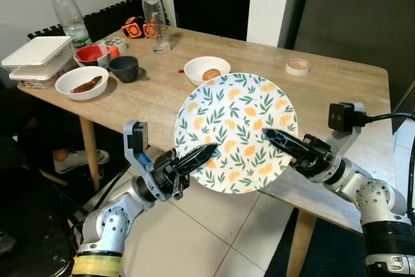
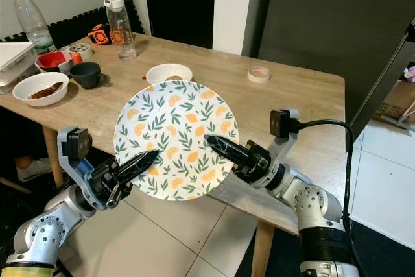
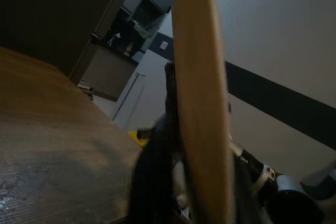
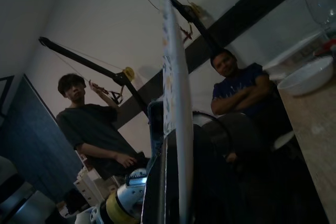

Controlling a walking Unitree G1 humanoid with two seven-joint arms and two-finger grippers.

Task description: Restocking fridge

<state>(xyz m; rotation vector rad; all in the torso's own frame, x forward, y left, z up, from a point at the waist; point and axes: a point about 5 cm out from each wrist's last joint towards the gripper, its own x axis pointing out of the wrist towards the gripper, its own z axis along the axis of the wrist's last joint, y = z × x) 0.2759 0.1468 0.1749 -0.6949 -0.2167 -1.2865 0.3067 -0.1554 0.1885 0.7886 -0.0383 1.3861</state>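
A round plate (image 1: pixel 237 131) with a yellow lemon and green leaf pattern hangs tilted over the front edge of the wooden table (image 1: pixel 337 95). My left gripper (image 1: pixel 211 150) is shut on its lower left rim, one black finger lying across the face. My right gripper (image 1: pixel 269 134) is shut on the right rim the same way. The left wrist view has the plate (image 3: pixel 197 103) edge-on between the fingers, and so does the right wrist view, where the plate (image 4: pixel 173 93) stands as a thin upright line.
On the table stand a white bowl with brown food (image 1: pixel 207 69), a tape roll (image 1: pixel 297 66), a dark cup (image 1: pixel 124 68), a second white bowl (image 1: pixel 82 82), a red bowl (image 1: pixel 92 54), two bottles (image 1: pixel 153 17) and stacked white containers (image 1: pixel 37 60). Two people (image 4: pixel 239 90) are to the left of the table.
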